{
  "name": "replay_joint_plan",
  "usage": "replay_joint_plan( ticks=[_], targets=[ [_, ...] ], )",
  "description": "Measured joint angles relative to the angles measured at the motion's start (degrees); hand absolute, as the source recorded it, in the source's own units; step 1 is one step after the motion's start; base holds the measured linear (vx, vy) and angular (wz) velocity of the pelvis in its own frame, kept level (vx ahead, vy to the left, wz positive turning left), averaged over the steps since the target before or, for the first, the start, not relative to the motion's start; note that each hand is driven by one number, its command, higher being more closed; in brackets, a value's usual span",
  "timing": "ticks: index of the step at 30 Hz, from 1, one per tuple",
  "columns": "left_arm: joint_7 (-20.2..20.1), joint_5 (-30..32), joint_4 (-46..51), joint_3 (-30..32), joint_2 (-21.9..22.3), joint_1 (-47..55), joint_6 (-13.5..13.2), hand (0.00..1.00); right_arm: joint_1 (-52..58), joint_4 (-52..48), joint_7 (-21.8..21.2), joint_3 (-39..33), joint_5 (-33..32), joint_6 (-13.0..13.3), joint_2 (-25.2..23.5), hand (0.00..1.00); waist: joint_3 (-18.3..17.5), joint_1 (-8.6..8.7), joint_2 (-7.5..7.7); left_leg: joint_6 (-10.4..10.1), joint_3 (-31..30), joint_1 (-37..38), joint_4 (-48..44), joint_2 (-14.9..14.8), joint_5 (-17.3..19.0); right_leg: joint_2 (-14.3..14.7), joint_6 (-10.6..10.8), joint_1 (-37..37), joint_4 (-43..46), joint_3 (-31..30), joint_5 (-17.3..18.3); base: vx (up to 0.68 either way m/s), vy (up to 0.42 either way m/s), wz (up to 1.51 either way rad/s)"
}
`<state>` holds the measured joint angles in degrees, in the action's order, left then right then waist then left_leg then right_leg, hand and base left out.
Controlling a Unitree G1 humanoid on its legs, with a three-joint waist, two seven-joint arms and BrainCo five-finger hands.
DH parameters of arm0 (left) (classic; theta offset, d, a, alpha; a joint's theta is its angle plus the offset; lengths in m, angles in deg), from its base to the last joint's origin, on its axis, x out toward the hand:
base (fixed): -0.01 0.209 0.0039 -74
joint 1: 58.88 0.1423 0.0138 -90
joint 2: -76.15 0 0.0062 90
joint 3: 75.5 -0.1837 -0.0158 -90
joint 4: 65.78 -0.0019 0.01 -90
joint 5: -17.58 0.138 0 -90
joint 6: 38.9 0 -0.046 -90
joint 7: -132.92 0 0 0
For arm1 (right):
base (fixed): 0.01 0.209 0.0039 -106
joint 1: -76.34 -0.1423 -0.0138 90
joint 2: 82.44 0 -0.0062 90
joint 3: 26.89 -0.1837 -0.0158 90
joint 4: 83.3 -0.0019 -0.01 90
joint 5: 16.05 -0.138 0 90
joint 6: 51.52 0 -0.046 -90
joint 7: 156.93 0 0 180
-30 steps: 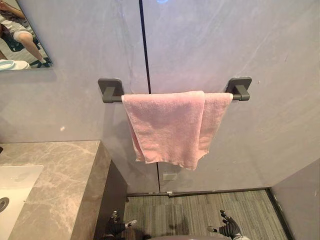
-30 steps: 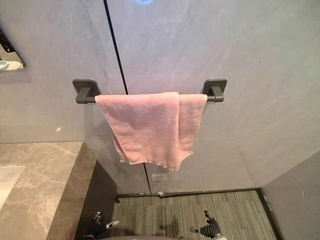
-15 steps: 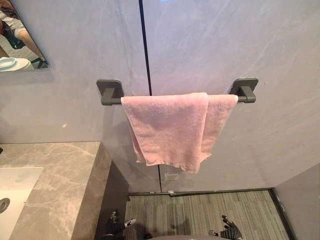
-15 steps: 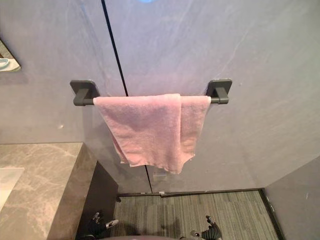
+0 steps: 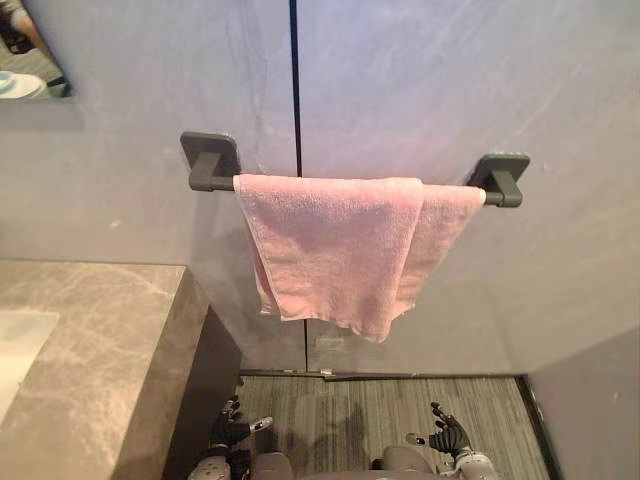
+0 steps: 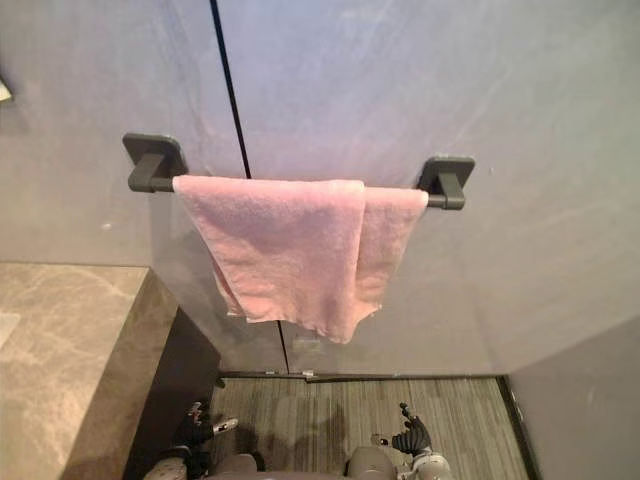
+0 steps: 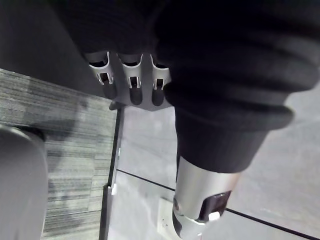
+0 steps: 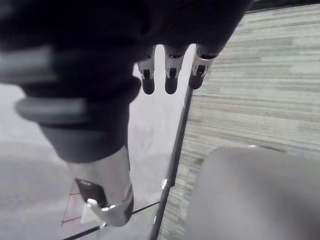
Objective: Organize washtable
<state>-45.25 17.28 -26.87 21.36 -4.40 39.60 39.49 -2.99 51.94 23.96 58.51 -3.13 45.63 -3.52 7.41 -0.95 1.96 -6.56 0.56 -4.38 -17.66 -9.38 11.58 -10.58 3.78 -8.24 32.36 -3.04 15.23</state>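
A pink towel point(image 5: 335, 250) hangs folded over a dark towel bar point(image 5: 208, 165) on the grey wall, spread across nearly the whole bar. The marble washtable top point(image 5: 100, 340) lies at the left, with the pale edge of a sink point(image 5: 18, 345) at its far left. My left hand point(image 5: 232, 428) hangs low beside the washtable's dark side. My right hand point(image 5: 450, 438) hangs low at the right over the floor. In the wrist views the left hand's fingers point(image 7: 131, 82) and the right hand's fingers point(image 8: 170, 75) are relaxed and hold nothing. Both hands are open and far below the towel.
A mirror corner point(image 5: 30, 50) shows at the upper left above the washtable. The washtable's dark side panel point(image 5: 205, 385) drops to a striped grey floor point(image 5: 370, 415). A grey partition point(image 5: 590, 415) closes in the lower right.
The whole picture has shifted, so the camera moved. The towel hangs on the bar as before. Both hands stay low and open.
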Motion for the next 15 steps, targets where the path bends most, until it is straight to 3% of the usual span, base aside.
replay_joint_plan(
  ticks=[1, 2, 3, 4, 5, 6, 7, 8, 9, 10, 11, 12, 15],
  targets=[
    [0.51, -0.01, 0.0, -0.04, -0.95, -0.17, -0.03, 0.0, -0.03, -0.01, -0.01, 0.05, 0.03, -0.01, 0.0, 0.0, -0.22, 0.13, 0.37, -1.84, -2.78, -1.49, -0.93, -0.44, -0.23, -1.17, 0.21, 0.0, 0.13, -3.12, -0.21, 0.05, -0.449, 1.09],
    [0.93, -0.02, 0.02, 0.04, -1.83, -0.04, -0.12, 0.0, 0.0, 0.06, -0.12, 0.33, 0.11, -0.12, -0.06, 0.0, -0.95, 0.02, 1.59, -4.15, -5.16, -3.22, -1.51, -0.48, -0.57, -2.46, 2.91, 0.3, -1.91, -6.58, -1.78, 0.05, -0.49, 1.08],
    [1.01, -0.04, -0.08, 0.11, -2.15, -0.04, -0.09, 0.0, -0.09, 0.14, -0.17, 0.72, 0.12, -0.19, -0.06, 0.0, -1.18, 0.05, 2.01, -5.07, -6.25, -3.86, -1.57, -0.57, -0.74, -2.52, 6.64, 0.93, -2.95, -7.71, -0.37, 0.05, -0.555, 1.03],
    [1.09, -0.06, -0.24, 0.24, -2.45, 0.27, -0.05, 0.0, -0.77, 0.25, -0.39, 1.41, 0.12, -0.28, 0.38, 0.0, -1.93, -0.03, 2.62, -7.29, -8.68, -4.64, -0.09, -1.24, -2.11, -1.35, 9.31, 2.57, -4.9, -6.89, 4.26, 0.04, -0.573, 0.66],
    [1.18, -0.05, -0.24, 0.33, -1.09, 0.3, -0.05, 0.0, -2.0, 0.26, -0.66, 1.87, 0.11, -0.4, 1.4, 0.0, -2.03, -0.65, 0.93, -7.98, -9.92, -5.01, 2.19, -3.3, -4.12, 0.52, 7.69, 2.74, -5.31, -5.75, 6.57, -0.01, -0.668, 0.93],
    [1.39, -0.04, -0.25, -0.19, 1.73, 0.03, -0.02, 0.0, -3.56, 0.2, -0.88, 2.67, 0.09, -0.52, 3.54, 0.0, -1.02, -0.5, -1.23, -6.27, -11.4, -6.0, 5.47, -5.67, -9.21, 2.8, 7.19, 1.86, -3.59, -2.6, 6.82, -0.06, -0.51, 0.77],
    [1.52, -0.05, -0.24, -0.52, 2.6, -0.22, -0.03, 0.0, -3.86, 0.19, -0.88, 2.65, 0.08, -0.61, 4.13, 0.0, -1.06, -0.4, -1.6, -4.48, -11.24, -6.4, 6.9, -5.71, -12.02, 3.23, 6.61, 1.5, -2.6, -0.77, 7.12, -0.11, -0.481, 1.28],
    [1.9, -0.06, -0.25, -1.47, 3.58, -0.59, 0.04, 0.0, -4.51, -0.31, -0.87, 2.81, 0.04, -0.57, 4.72, 0.0, -1.0, 0.23, -1.58, -0.45, -9.92, -7.61, 9.89, -5.57, -18.45, 3.37, 5.23, 1.24, -1.47, 2.37, 7.54, -0.15, -0.442, 1.63],
    [1.97, -0.04, -0.17, -2.94, 3.4, -1.85, 0.0, 0.0, -4.48, -0.34, -0.8, 2.72, -0.04, -0.53, 4.98, 0.0, -0.84, 0.58, -0.91, 2.71, -6.59, -8.17, 16.04, -5.7, -27.3, 3.26, 1.98, 0.98, -2.23, 7.02, 6.88, -0.15, -0.426, 1.68],
    [1.97, -0.06, -0.15, -2.96, 3.4, -2.6, 0.03, 0.0, -4.61, -0.33, -0.76, 2.72, -0.06, -0.5, 4.96, 0.0, -0.8, 0.74, -0.92, 2.18, -4.31, -9.17, 14.8, -5.59, -26.52, 3.25, 0.35, 1.04, -3.04, 9.11, 6.72, -0.14, -0.377, 1.44],
    [2.08, -0.13, -0.06, -2.95, 3.35, -3.42, 0.03, 0.0, -5.31, -0.32, -0.43, 2.12, -0.11, -0.49, 5.19, 0.0, -0.64, 0.36, -1.2, -0.39, 0.54, -10.43, 9.55, -5.08, -23.25, 3.9, -1.58, 1.52, -4.51, 12.07, 6.13, -0.14, -0.371, 1.33],
    [2.07, -0.16, 0.06, -3.15, 3.0, -4.08, 0.03, 0.0, -5.83, -0.35, 0.25, 1.44, -0.3, -0.43, 5.18, 0.0, -0.35, 0.93, -0.96, -0.76, 3.82, -11.52, 3.32, -3.14, -16.96, 3.97, -3.0, 2.21, -5.8, 16.08, 5.33, -0.1, -0.309, 1.29],
    [2.04, -0.23, 1.62, -5.05, 1.99, -4.83, -0.02, 0.0, -5.13, -0.7, 0.42, -0.14, -1.3, -0.42, 5.03, 0.0, 0.24, 1.77, -0.23, 0.38, 7.83, -11.52, -7.69, -0.43, -7.52, 3.68, -5.1, 4.31, -8.73, 22.96, 4.12, -0.12, -0.19, 1.2]
  ],
)
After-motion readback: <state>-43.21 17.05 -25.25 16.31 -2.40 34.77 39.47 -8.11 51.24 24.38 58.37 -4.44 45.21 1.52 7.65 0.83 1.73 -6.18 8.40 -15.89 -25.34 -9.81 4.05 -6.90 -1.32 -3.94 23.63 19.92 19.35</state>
